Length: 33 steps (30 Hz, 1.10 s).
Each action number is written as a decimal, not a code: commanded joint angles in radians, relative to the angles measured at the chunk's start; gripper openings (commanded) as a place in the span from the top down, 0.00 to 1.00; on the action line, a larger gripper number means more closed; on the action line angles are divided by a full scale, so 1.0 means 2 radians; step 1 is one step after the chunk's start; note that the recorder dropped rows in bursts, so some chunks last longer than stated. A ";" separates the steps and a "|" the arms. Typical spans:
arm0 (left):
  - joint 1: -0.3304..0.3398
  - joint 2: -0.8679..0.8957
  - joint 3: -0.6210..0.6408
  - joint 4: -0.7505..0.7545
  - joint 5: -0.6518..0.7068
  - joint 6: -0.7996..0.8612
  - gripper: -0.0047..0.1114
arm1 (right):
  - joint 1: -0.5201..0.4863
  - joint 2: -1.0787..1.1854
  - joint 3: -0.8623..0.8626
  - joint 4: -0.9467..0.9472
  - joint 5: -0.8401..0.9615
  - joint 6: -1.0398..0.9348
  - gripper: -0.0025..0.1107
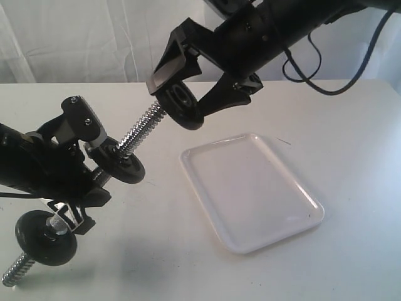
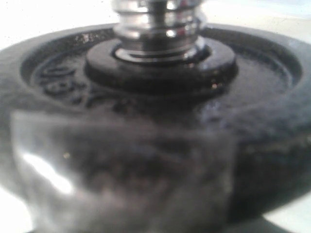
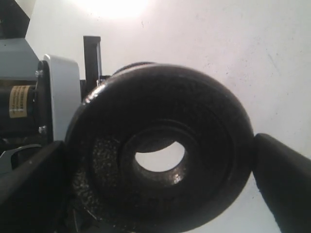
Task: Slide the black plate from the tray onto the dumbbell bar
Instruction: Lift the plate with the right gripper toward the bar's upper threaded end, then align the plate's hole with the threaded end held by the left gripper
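Gripping the dumbbell bar point(image 1: 141, 130) between a lower disc point(image 1: 45, 237) and an upper disc point(image 1: 122, 166), the left fingers point(image 1: 88, 172) hold it tilted above the counter point(image 1: 351, 157). Its threaded end rises toward the right fingers point(image 1: 191, 91). Those are closed on the rim of the black plate point(image 1: 182, 108), one finger on each side, so the plate hangs in the air between them. It is off the tray point(image 1: 250, 188), which lies on the counter below them.

The bar's tip seems to meet the plate near its edge, not at the hole. Pushed on like that, the thread would likely butt against the plate's face, twisting it in the fingers or shoving the bar back. Even lined up, a tilted plate could catch on the coarse thread.

Only the exterior view shows both arms and the tray. The right wrist view looks through the hole, which shows only bright background and no bar. The left wrist view gives a blurred close-up of one of the discs and chrome.
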 commanded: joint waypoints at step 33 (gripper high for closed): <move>0.000 -0.029 -0.013 -0.024 -0.020 0.006 0.96 | -0.006 0.013 -0.038 0.041 -0.003 -0.025 0.98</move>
